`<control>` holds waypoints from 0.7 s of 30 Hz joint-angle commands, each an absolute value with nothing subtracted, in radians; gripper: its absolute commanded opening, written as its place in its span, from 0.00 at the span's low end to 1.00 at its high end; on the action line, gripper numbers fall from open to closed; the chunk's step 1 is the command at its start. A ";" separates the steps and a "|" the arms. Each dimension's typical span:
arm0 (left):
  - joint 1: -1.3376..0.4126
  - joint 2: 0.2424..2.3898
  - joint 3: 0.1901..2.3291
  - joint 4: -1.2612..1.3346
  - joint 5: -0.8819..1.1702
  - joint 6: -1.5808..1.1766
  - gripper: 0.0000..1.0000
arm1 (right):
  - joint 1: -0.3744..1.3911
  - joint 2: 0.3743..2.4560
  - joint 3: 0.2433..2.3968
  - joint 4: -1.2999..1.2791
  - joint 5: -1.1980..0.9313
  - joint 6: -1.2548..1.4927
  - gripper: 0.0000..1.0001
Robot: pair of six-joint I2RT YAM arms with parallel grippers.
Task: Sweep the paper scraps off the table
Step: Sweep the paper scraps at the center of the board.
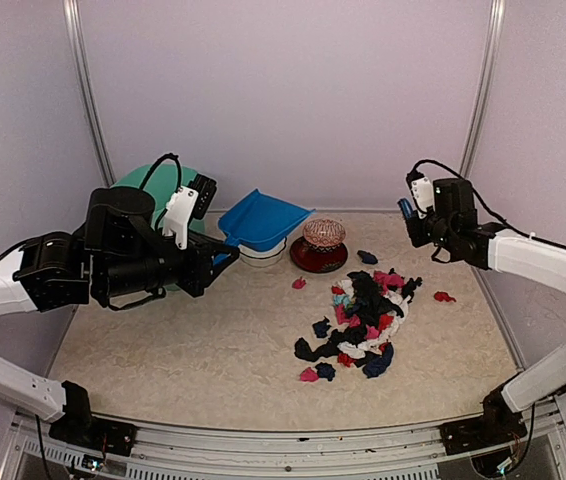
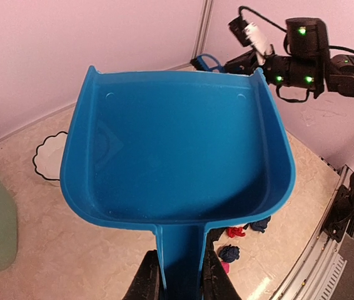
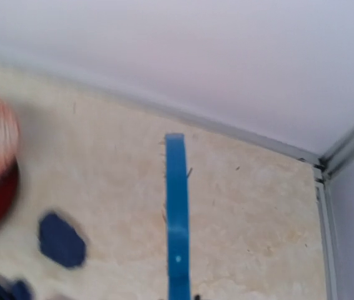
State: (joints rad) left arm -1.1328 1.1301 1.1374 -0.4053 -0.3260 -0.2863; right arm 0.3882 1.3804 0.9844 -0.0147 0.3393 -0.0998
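The paper scraps [image 1: 363, 320] lie heaped on the table [image 1: 163, 340] right of centre, mostly black with pink, red, white and blue. Stray ones lie around it: a dark blue one [image 1: 367, 257], a pink one [image 1: 299, 283] and a red one [image 1: 444, 296]. My left gripper [image 1: 221, 255] is shut on the handle of the blue dustpan [image 1: 263, 220] and holds it raised at the back left; the left wrist view shows the fingers [image 2: 147, 278] clamping the handle [image 2: 180, 250]. My right gripper [image 1: 406, 212] hovers at the back right, shut on the blue hand brush [image 3: 177, 219], seen edge-on.
A red bowl with a pink ribbed object [image 1: 320, 245] stands behind the heap. A white dish [image 1: 261, 257] sits under the dustpan and a green container [image 1: 158, 185] stands at the back left. Walls close the back and sides; the metal rail [image 1: 293, 440] runs along the front.
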 commanded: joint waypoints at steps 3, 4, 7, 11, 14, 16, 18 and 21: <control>-1.129 1.097 1.149 -0.418 -0.343 -0.307 0.00 | 0.365 1.602 1.083 0.024 0.227 -0.499 0.00; -1.129 1.094 1.149 -0.420 -0.343 -0.309 0.00 | 0.361 1.635 1.101 0.017 0.216 -0.529 0.00; -1.129 1.086 1.145 -0.430 -0.349 -0.316 0.00 | 0.353 1.718 1.164 -0.010 0.179 -0.591 0.00; -1.130 1.076 1.145 -0.441 -0.356 -0.322 0.00 | 0.353 1.805 1.229 -0.039 0.139 -0.650 0.00; -1.131 1.071 1.145 -0.445 -0.362 -0.328 0.00 | 0.353 1.868 1.276 -0.076 0.121 -0.678 0.00; -1.130 1.067 1.143 -0.445 -0.362 -0.334 0.00 | 0.353 1.894 1.299 -0.106 0.103 -0.693 0.00; -1.131 1.063 1.140 -0.445 -0.362 -0.339 0.00 | 0.353 1.910 1.307 -0.126 0.085 -0.700 0.00; -1.131 1.061 1.132 -0.440 -0.363 -0.342 0.00 | 0.355 1.915 1.296 -0.151 0.029 -0.709 0.00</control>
State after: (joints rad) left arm -1.1328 1.0809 1.1374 -0.4454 -0.3485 -0.3286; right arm 0.3630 1.8992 1.2831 -0.0856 0.1120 -0.6731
